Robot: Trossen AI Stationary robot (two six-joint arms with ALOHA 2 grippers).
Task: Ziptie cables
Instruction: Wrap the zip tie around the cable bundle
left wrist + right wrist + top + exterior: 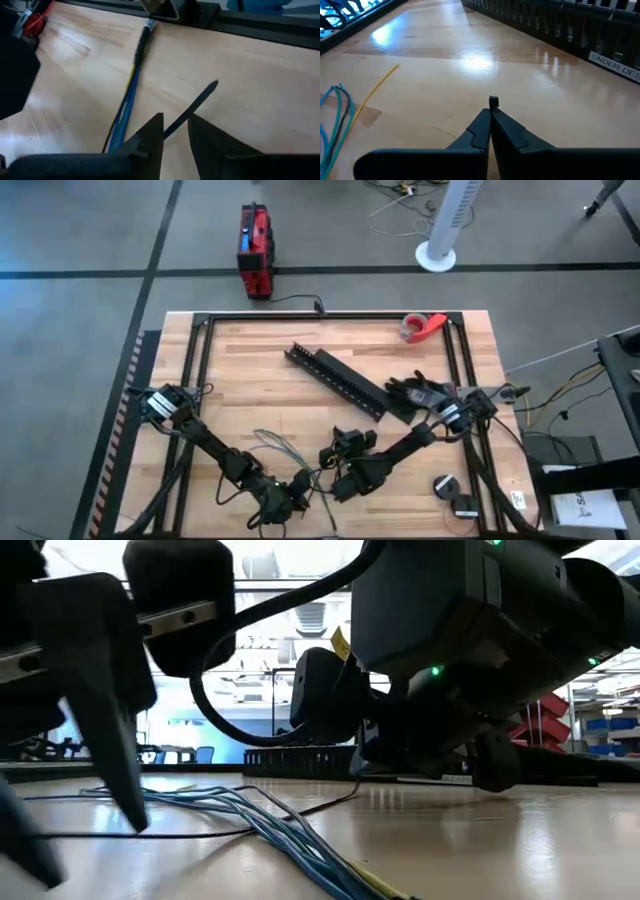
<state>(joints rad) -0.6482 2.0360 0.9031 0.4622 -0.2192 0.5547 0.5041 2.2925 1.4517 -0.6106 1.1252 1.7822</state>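
Cables (280,825) fan across the table (500,840) right in front of the low camera, a thin blue-grey and green bunch with a yellow strand at the near end. From above you find them near the front edge, between the two arms.

On your left, the left end effector (175,131) sits low over the table with its fingers slightly apart around a thin dark strap, which looks like the zip tie (192,107); whether it is truly pinched you cannot tell. The bunch lies just beside it, running away toward a black rail (240,15).

On your right, the right end effector (490,122) is closed, with a small dark nub, probably a tie head, at its tips. Loose green and blue wires and a yellow strand lie off to one side.

Judging by this, you are at the threading step: the strap is not yet around the bunch. Next, bring the strap up over the wires and guide its tip into the head, keeping the wires gathered.

Readable print: only "UNDER DES", cut off, on a white label (615,65) on the rail.
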